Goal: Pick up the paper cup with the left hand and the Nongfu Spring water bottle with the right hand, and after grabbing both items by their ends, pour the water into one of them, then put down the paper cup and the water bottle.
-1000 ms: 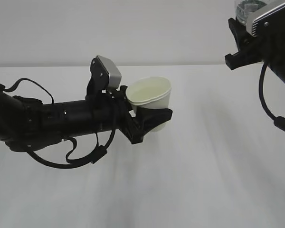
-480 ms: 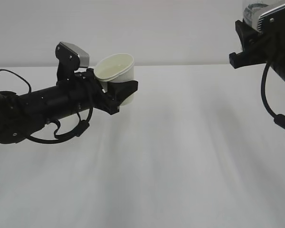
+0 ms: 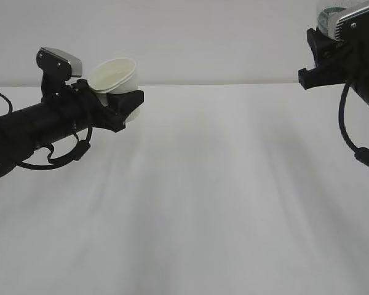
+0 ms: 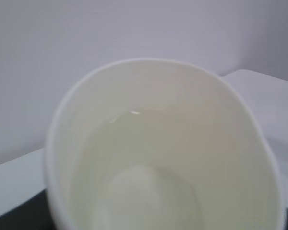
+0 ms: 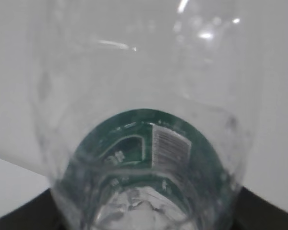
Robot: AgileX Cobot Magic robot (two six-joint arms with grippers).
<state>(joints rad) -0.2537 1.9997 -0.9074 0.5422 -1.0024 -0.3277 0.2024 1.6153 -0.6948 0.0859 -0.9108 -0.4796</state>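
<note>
Cup and bottle both held aloft, well apart, above the white table [image 3: 234, 203].

The small white tapered paper cup [image 3: 114, 77] held clear water [image 4: 144, 167] and sat between the left hand's [image 3: 124, 104] black jaws, which were closed round its lower body. Judged light, thin-walled and crushable: grip low, gently. The clear ribbed green-labelled plastic bottle [image 5: 144, 158] was clamped in the right hand [image 3: 320, 55]; likely slippery, springy.

left arm [image 3: 43, 123]: near level, tool [image 3: 124, 104] clamped | right tool [image 3: 320, 58]: raised at frame edge, apparently gripping
</note>
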